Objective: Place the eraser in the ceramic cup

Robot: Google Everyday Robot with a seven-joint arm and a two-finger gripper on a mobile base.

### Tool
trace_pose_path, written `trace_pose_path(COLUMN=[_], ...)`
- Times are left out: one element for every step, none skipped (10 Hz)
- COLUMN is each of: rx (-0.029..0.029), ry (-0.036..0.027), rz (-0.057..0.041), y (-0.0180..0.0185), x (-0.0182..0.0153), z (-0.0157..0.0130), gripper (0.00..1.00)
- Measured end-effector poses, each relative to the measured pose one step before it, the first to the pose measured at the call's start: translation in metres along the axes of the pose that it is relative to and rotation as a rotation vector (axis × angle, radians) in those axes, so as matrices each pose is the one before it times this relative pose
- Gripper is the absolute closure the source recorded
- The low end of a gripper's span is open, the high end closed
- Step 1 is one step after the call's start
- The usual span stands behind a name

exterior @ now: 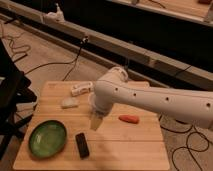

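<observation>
The white robot arm [150, 97] is reaching in from the right, well above and to the right of the green plate [47, 138], and its rounded wrist is bending downward over the middle of the wooden table [120, 150]. The table is carrying everything else. The plate, round and glossy, is sitting near its front left corner.

The gripper [96, 121] is hanging off the end of the arm, pointing down at the board just to the right of the plate and a little farther back. Its jaws are standing apart and are clamping nothing.

Farther back from the plate, near the table's rear edge, a white oblong object [80, 89] is lying on its side; what it is cannot be told. A pale whitish lump [69, 102] is resting between that object and the plate. An orange-red oblong thing [128, 119] is lying well to the right of the plate, beyond the gripper.

The eraser [82, 145] — a small flat black block — is lying flat on the wood just right of the plate's rim, apart from it, and nearer the front edge than the gripper, which is not touching it.
</observation>
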Motion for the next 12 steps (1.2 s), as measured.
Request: trace_pose_path(rx=[-0.01786, -0.01302, -0.01394, -0.0172, -0.01299, -0.0146, -0.01544, -0.00948, -0.00566, -0.00373, -0.0038, 0.00043], ry=[-0.00169, 0.00294, 0.00847, 0.01107, 0.00607, 0.00882, 0.00916, 0.00842, 0.0107, 0.01009, 0.01574, 0.00654], rz=[0.04012, 0.01866, 0.01553, 0.00856, 0.00417, 0.00743, 0.0113, 0.00524, 0.00433, 0.0057, 0.01218, 0.00664], y=[0.00497, 0.00464, 0.00735, 0.01063, 0.00739, 0.00792, 0.00761, 0.00481, 0.00264, 0.00115, -0.00022, -0.00116], x=[-0.00322, -0.00113, -0.00114, -0.00359, -0.00317, -0.00262, -0.00364, -0.00332, -0.0027, -0.00203, -0.0018, -0.00036], z=[0.01312, 0.00923, 0.01206, 0.01569, 0.01076, 0.0142, 0.01613, 0.01193, 0.01097, 0.00937, 0.01346, 0.00535], gripper=[0.28, 0.28, 0.28, 0.28, 0.28, 0.28, 0.28, 0.28, 0.28, 0.28, 0.28, 0.28])
